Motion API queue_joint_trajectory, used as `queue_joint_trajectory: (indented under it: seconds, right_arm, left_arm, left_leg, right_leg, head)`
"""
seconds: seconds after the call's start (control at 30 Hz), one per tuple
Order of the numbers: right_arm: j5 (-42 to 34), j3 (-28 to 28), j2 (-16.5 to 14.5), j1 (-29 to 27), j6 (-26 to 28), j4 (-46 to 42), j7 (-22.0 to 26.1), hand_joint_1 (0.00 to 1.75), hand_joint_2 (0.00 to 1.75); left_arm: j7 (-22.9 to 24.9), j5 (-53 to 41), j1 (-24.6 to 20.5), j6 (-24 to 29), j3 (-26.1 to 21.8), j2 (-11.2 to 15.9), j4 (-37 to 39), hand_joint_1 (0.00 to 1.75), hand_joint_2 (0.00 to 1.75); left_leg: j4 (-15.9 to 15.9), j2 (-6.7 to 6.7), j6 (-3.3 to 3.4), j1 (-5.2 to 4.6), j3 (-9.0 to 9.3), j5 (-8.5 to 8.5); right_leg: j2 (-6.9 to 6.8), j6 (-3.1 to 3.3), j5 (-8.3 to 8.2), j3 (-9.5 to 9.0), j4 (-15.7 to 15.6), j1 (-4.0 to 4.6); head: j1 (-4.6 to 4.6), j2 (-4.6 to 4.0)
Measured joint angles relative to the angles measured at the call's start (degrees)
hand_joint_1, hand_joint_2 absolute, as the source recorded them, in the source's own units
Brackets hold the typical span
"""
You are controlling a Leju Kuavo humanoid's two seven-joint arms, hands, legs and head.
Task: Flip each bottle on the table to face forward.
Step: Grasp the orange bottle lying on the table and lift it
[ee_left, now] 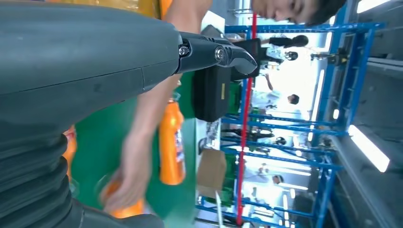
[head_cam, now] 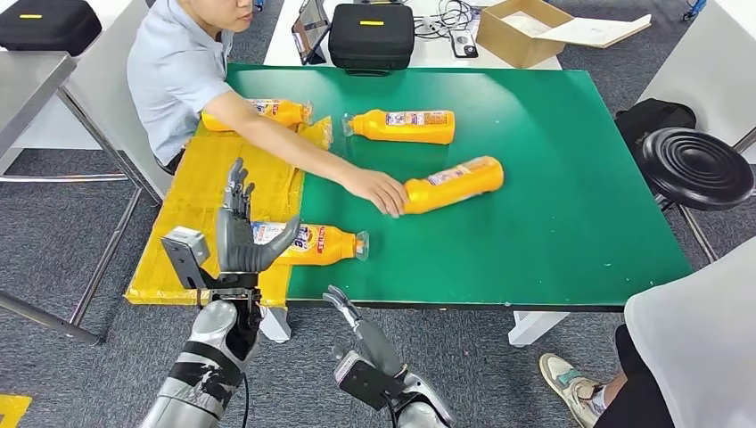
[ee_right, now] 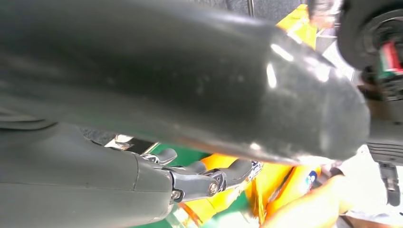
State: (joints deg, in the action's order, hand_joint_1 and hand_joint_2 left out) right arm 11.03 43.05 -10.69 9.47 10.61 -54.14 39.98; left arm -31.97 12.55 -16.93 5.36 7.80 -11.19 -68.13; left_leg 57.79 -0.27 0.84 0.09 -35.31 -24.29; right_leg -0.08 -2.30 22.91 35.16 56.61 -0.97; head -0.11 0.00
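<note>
Several orange bottles lie on their sides on the green table (head_cam: 553, 205). The nearest bottle (head_cam: 312, 243) lies just behind my left hand (head_cam: 236, 227), which is raised with fingers spread and holds nothing. In the left wrist view its thumb (ee_left: 214, 52) stands clear of a far bottle (ee_left: 171, 147). A person's hand (head_cam: 379, 190) grips the middle bottle (head_cam: 455, 183). Two more bottles lie farther back, one (head_cam: 403, 127) at the centre and one (head_cam: 267, 111) by the person's arm. My right hand (head_cam: 357, 323) hangs open below the table's front edge; its fingers (ee_right: 204, 180) are bare.
A yellow sheet (head_cam: 196, 205) covers the table's left end. The seated person leans in from the far left. A black case (head_cam: 371, 36) and a cardboard box (head_cam: 521, 31) stand behind the table. A black stool (head_cam: 695, 165) and another person (head_cam: 695, 357) are at the right.
</note>
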Motion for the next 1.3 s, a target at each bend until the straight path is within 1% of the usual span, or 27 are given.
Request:
queue_joint_trajectory:
  seconds: [0.07, 0.1, 0.17, 0.23, 0.27, 0.37, 0.57, 0.63, 0.73, 0.8, 0.87, 0.97, 1.07, 1.17, 1.3]
  right_arm:
    - [1.19, -0.02, 0.07, -0.01, 0.96, -0.13, 0.01, 0.0, 1.75]
    - [2.44, -0.08, 0.18, -0.01, 2.16, -0.25, -0.06, 0.0, 1.75]
    - [6.53, -0.68, 0.88, -0.01, 6.33, -0.94, -0.79, 0.0, 1.75]
    - [10.65, -2.27, 2.21, 0.0, 9.94, -2.26, -1.93, 0.0, 1.75]
    - [11.89, -3.32, 2.93, 0.02, 10.62, -2.97, -2.31, 0.0, 1.75]
    - [13.65, -6.12, 4.46, 0.06, 10.52, -4.72, -2.8, 0.0, 1.75]
    - [15.27, -8.14, 5.27, -0.06, 10.83, -6.17, -3.09, 0.0, 1.75]
    - [17.62, -9.01, 5.65, -0.06, 13.89, -6.42, -4.25, 0.0, 1.75]
    - [22.5, -11.42, 7.09, 0.18, 20.28, -7.26, -6.73, 0.0, 1.75]
    - [26.24, -13.44, 8.51, 0.56, 22.77, -7.95, -8.66, 0.0, 1.75]
    - [30.45, -15.29, 9.95, 1.27, 23.74, -8.27, -10.82, 0.0, 1.75]
    - [34.55, -17.45, 11.69, 3.5, 22.5, -7.44, -14.06, 0.0, 1.75]
    - [37.59, -18.85, 12.71, 7.43, 21.3, -3.88, -16.82, 0.0, 1.75]
    - [40.89, -19.48, 13.05, 11.78, 22.14, 1.09, -18.48, 0.0, 1.75]
    - [44.45, -19.59, 12.93, 16.25, 24.71, 7.86, -20.35, 0.0, 1.75]
  left_arm:
    - [0.55, 0.77, 0.61, -0.12, 0.01, -0.1, -2.22, 0.0, 1.75]
    - [0.73, 1.3, 0.89, -0.23, 0.03, -0.16, -3.17, 0.0, 1.75]
    - [1.05, 2.53, 1.74, -0.48, 0.09, -0.21, -5.09, 0.0, 1.75]
    - [1.31, 3.48, 3.04, -0.57, 0.17, -0.2, -7.26, 0.0, 1.75]
    - [1.39, 3.68, 3.69, -0.57, 0.2, -0.17, -8.25, 0.0, 1.75]
    - [1.47, 3.83, 4.98, -0.57, 0.25, -0.13, -10.34, 0.0, 1.75]
    - [1.5, 3.89, 5.8, -0.57, 0.39, -0.13, -11.92, 0.0, 1.75]
    - [1.5, 4.09, 6.08, -0.46, 0.42, -0.13, -12.23, 0.0, 1.75]
    - [1.56, 4.59, 7.35, 0.01, 0.37, -0.03, -13.04, 0.0, 1.75]
    - [1.81, 4.92, 8.53, 0.12, 0.22, 0.13, -13.64, 0.0, 1.75]
    - [2.26, 5.28, 9.56, 0.08, -0.06, 0.26, -14.03, 0.0, 1.75]
    - [2.57, 5.5, 10.67, -0.2, -0.48, 0.34, -14.32, 0.0, 1.75]
    - [2.67, 5.5, 11.51, -0.87, -0.62, 0.34, -14.82, 0.0, 1.75]
    - [2.92, 5.46, 11.81, -1.49, -0.63, 0.3, -15.23, 0.0, 1.75]
    - [3.09, 5.4, 11.82, -1.9, -0.27, 0.18, -15.25, 0.0, 1.75]
  left_leg:
    - [0.0, 0.0, 0.0, 0.0, 0.0, 0.0]
    - [0.0, 0.0, 0.0, 0.0, 0.0, 0.0]
    - [0.0, 0.0, 0.0, 0.0, 0.0, 0.0]
    - [0.0, -0.01, 0.01, -0.01, 0.0, 0.0]
    - [0.0, -0.02, 0.01, -0.01, 0.0, 0.01]
    - [0.0, -0.02, 0.01, -0.02, -0.01, 0.0]
    - [0.0, -0.02, 0.01, -0.02, -0.01, -0.01]
    - [0.0, -0.02, 0.01, -0.01, -0.01, -0.01]
    - [0.0, -0.02, 0.01, -0.01, -0.01, 0.0]
    - [0.0, -0.02, 0.02, -0.02, -0.02, 0.0]
    - [0.0, -0.01, 0.02, -0.05, -0.02, 0.0]
    - [0.01, -0.02, 0.04, -0.09, -0.04, 0.0]
    - [0.01, 0.0, 0.04, -0.09, -0.02, 0.01]
    - [0.02, -0.01, 0.03, -0.09, -0.01, 0.03]
    - [0.02, -0.01, 0.03, -0.07, -0.01, 0.04]
  right_leg:
    - [0.0, 0.0, 0.0, 0.0, 0.0, 0.0]
    - [0.0, 0.0, 0.0, 0.0, 0.0, 0.0]
    - [0.0, 0.0, 0.0, -0.01, 0.0, -0.01]
    - [0.0, 0.0, 0.0, -0.01, 0.0, -0.01]
    - [-0.01, 0.0, 0.0, -0.01, 0.0, -0.02]
    - [0.0, -0.01, -0.01, -0.01, -0.01, -0.03]
    - [0.0, 0.0, 0.0, 0.0, -0.01, 0.01]
    - [0.0, 0.0, 0.0, 0.0, -0.01, 0.01]
    - [0.0, 0.0, 0.0, -0.01, -0.01, 0.0]
    - [0.0, -0.01, -0.01, -0.01, -0.01, -0.02]
    - [0.0, -0.02, -0.02, -0.02, -0.01, -0.05]
    - [0.0, -0.03, -0.03, -0.02, -0.01, -0.08]
    - [0.0, -0.03, -0.04, -0.02, -0.01, -0.07]
    - [0.0, -0.03, -0.04, -0.02, -0.01, -0.04]
    - [0.0, -0.03, -0.04, -0.02, 0.0, -0.01]
  head:
    - [-0.01, 0.0]
    - [-0.01, 0.0]
    - [-0.02, 0.0]
    - [-0.01, 0.0]
    - [0.0, 0.0]
    - [0.01, 0.0]
    - [-0.02, 0.0]
    - [-0.02, 0.0]
    - [-0.02, 0.0]
    - [-0.01, 0.0]
    - [-0.01, 0.0]
    - [0.0, 0.0]
    - [-0.01, 0.0]
    - [-0.01, 0.0]
    - [-0.02, 0.0]
